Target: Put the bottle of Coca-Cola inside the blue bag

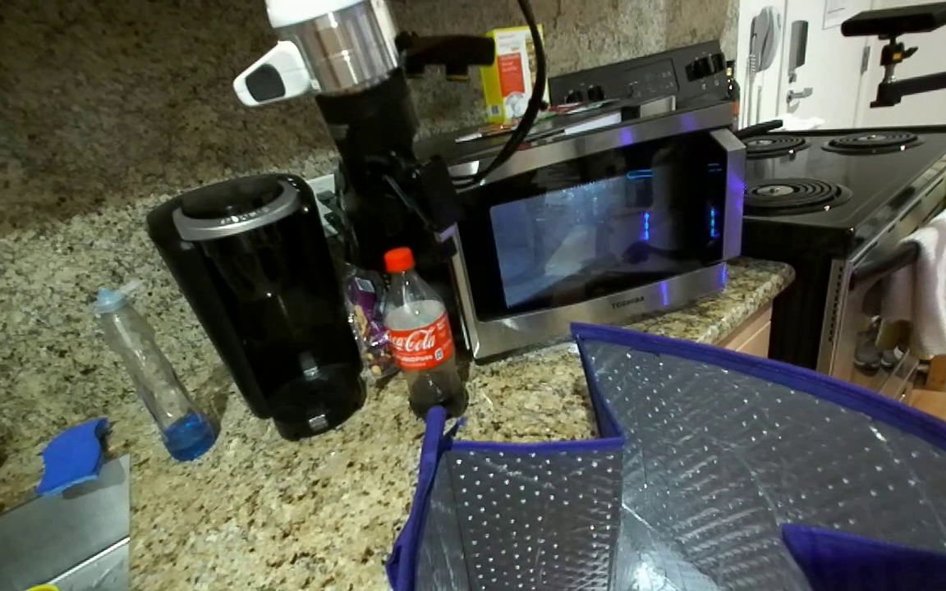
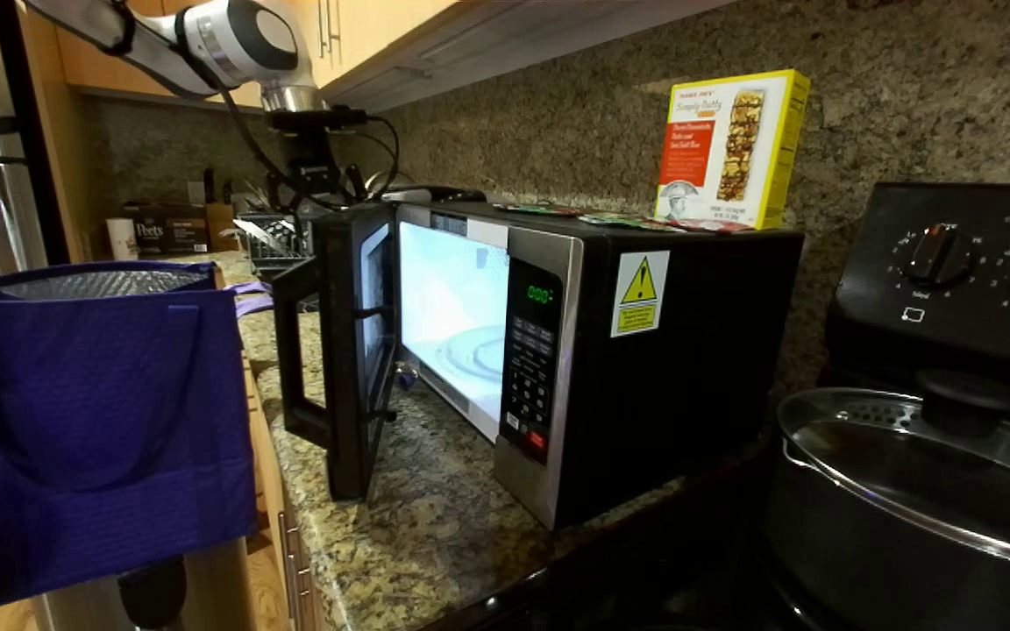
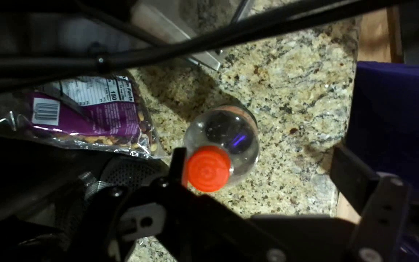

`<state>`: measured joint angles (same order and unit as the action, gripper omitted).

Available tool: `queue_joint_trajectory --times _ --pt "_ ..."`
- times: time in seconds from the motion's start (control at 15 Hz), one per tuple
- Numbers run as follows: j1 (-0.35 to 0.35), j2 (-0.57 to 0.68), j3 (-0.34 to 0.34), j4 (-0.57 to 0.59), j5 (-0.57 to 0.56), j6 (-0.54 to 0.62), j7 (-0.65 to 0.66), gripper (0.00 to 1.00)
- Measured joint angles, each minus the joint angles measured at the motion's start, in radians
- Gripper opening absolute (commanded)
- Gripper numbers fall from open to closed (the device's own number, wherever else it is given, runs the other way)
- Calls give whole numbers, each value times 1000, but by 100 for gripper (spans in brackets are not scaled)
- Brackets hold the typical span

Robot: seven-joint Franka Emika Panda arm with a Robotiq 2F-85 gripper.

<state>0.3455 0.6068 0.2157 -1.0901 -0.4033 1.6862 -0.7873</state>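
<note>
My gripper [image 3: 266, 173] is spread wide, its two fingers [image 3: 355, 177] standing well apart, and I have hold of nothing. In the wrist view the red cap [image 3: 208, 169] of the bottle of Coca-Cola [image 3: 233, 136] shows between them, just beside one finger; whether that finger touches it I cannot tell. The opposite finger stands well away from the bottle, toward the edge of the countertop [image 3: 293, 109].

In an exterior view my wrist [image 1: 346, 49] comes down from above, a black cable [image 1: 539, 86] curving beside it. My arm [image 2: 216, 44] reaches in from a top corner of an exterior view, bends and drops toward the swung-out door [image 2: 347, 350] of the microwave [image 2: 619, 377].

Below me the bottle stands upright on the countertop, outside the blue bag [image 1: 711, 468]. It is at the gap between the black coffee maker [image 1: 259, 304] and the microwave, with a purple packet of nuts [image 3: 111, 120] just beside it. The bag gapes near the bottle, its silvery lining showing; a corner of its rim overlaps the bottle's base in an exterior view, and I cannot tell whether they touch. Farther out, past the coffee maker, stands a slim clear bottle with a blue base [image 1: 153, 377].
</note>
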Motion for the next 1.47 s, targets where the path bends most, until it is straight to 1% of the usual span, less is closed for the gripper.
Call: queue_joint_trajectory --times 0.13,0.27,0.4,0.6,0.67,0.73,0.87,1.07,1.2,1.4,1.47 --pt "26 34 -20 65 -30 -24 -57 100" --pt "36 65 -30 114 -31 -27 -118 100" --pt "33 100 -32 163 -11 -27 -164 100" --pt "13 150 -33 227 56 -27 -176 100" --pt "4 160 -33 239 73 -27 -176 95" --pt "-5 167 -33 248 88 -27 -175 74" --pt "-19 176 -35 262 99 -27 -170 69" --pt "-28 186 -36 275 104 -28 -164 48" --pt "-29 195 -35 283 128 -30 -164 36" --pt "-29 218 -33 304 169 -55 -164 16" --pt "-29 224 -33 311 178 -65 -164 12"
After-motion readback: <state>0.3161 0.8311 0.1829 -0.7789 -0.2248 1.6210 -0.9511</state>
